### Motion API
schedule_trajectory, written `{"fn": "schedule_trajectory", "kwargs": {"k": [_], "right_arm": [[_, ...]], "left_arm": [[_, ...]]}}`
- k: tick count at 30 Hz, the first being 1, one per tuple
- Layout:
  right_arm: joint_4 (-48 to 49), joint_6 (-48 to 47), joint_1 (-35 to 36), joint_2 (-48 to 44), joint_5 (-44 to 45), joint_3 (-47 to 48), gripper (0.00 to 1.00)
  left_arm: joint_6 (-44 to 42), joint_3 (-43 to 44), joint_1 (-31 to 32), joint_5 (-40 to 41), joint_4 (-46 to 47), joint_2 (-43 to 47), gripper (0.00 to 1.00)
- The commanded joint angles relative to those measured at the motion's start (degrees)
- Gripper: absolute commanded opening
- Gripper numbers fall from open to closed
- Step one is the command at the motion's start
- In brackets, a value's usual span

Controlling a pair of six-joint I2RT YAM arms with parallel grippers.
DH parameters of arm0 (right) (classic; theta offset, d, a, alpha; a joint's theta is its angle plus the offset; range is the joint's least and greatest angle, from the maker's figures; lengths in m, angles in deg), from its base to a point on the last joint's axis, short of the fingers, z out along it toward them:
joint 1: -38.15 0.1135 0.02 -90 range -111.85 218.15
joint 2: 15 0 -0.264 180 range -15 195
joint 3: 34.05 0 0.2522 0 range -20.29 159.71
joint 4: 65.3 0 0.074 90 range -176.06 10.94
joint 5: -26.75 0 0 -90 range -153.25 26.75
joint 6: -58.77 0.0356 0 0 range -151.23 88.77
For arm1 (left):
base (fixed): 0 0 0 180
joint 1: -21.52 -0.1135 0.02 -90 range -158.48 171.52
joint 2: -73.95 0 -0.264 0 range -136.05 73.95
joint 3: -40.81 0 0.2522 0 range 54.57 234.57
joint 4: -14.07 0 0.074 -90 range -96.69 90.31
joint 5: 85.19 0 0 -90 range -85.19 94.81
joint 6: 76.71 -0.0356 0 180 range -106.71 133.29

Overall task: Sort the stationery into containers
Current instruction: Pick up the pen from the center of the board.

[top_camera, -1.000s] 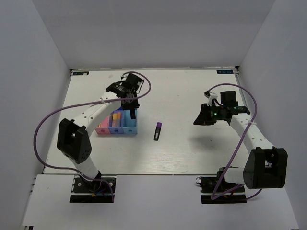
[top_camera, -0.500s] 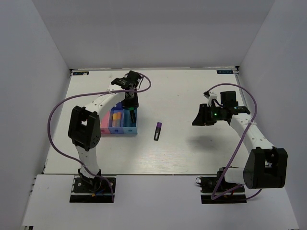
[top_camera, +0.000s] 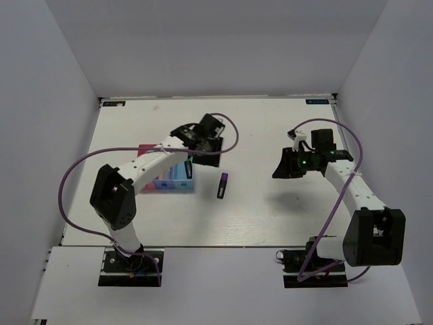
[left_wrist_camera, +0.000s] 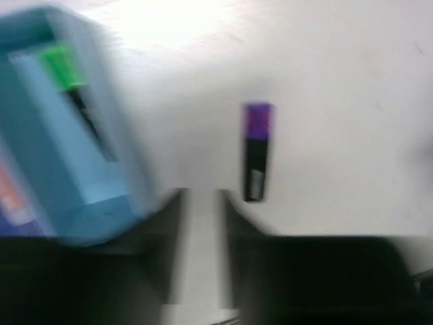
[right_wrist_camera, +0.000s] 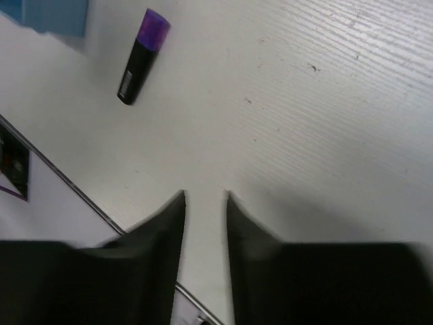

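Sorting looks nearly done: only the purple-black highlighter point(left_wrist_camera: 257, 152) lies loose.
It sits just ahead of the left gripper point(left_wrist_camera: 203, 223), whose jaws are slightly parted and empty; the right gripper point(right_wrist_camera: 205, 223) is likewise.

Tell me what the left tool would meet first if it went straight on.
Probably bare table, between the light blue bin and the purple-black highlighter; depth is unclear.

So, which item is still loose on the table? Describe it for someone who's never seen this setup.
On the white table, look just right of the joined row of bins. A short highlighter lies flat there, purple cap and black body, the only piece seen outside a bin.
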Motion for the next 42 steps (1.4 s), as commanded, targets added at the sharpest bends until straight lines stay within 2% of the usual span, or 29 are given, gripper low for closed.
{"fn": "schedule_trajectory", "kwargs": {"k": [1, 2, 4, 15, 19, 28, 32, 33, 35, 42], "right_arm": [[-0.5, -0.9, -0.3, 0.7, 0.4, 0.9, 0.43], [-0.4, -0.9, -0.2, 0.7, 0.7, 1.1, 0.49], [-0.6, -1.1, -0.4, 0.8, 1.0, 1.2, 0.53], [-0.9, -1.1, -0.9, 1.0, 0.6, 1.3, 0.53], [-1.0, -0.8, -1.2, 1.1, 0.5, 1.3, 0.53], [-1.3, -0.3, -2.0, 1.5, -0.9, 1.6, 0.53], [-1.3, -0.1, -2.3, 1.4, -1.6, 1.5, 0.53], [-1.3, -0.1, -2.5, 1.5, -1.8, 1.4, 0.53], [-1.3, 0.0, -2.6, 1.3, -1.9, 1.4, 0.53], [-0.9, -0.3, -3.2, 1.3, -2.9, 1.2, 0.56]], "left_arm": [[-0.8, 0.5, 5.0, -6.0, 2.7, -3.3, 0.65], [-0.4, 0.5, 6.6, -6.1, 3.0, -4.2, 0.71], [0.8, 0.5, 8.5, -5.9, 3.9, -7.5, 0.74], [1.9, 2.3, 10.4, -3.7, 6.5, -16.5, 0.75], [2.3, 1.5, 10.8, -2.2, 7.0, -18.0, 0.68], [2.3, -1.2, 12.1, 3.9, 5.5, -18.3, 0.43], [1.6, -2.5, 13.1, 8.1, 4.2, -18.1, 0.28], [1.4, -2.5, 13.2, 8.6, 3.5, -17.9, 0.19], [1.2, -2.3, 13.5, 9.8, 3.0, -17.0, 0.12], [-1.4, -3.0, 13.2, 14.4, 2.8, -5.5, 0.1]]}}
